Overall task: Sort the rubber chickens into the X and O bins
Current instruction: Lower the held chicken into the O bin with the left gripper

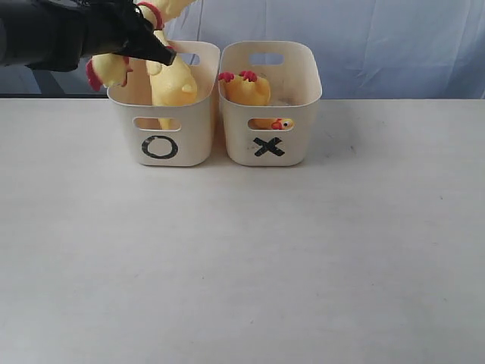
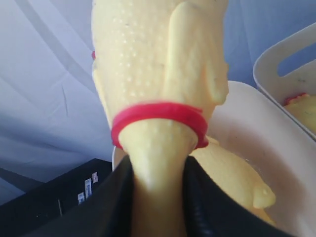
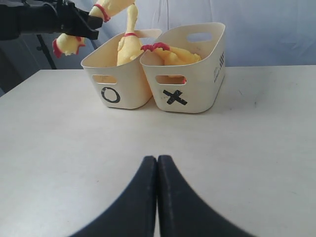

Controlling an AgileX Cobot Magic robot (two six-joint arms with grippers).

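Observation:
My left gripper is shut on the neck of a yellow rubber chicken, just below its red neck band. It holds the chicken above the back left of the O bin. The chicken's head hangs left of the fingers and its body rises out of the frame. A second chicken stands inside the O bin. A third chicken lies in the X bin. My right gripper is shut and empty, high over the table in front of the bins.
The two bins stand side by side and touching near the back of the white table. A pale blue curtain hangs behind them. A dark stand sits behind the O bin on the left.

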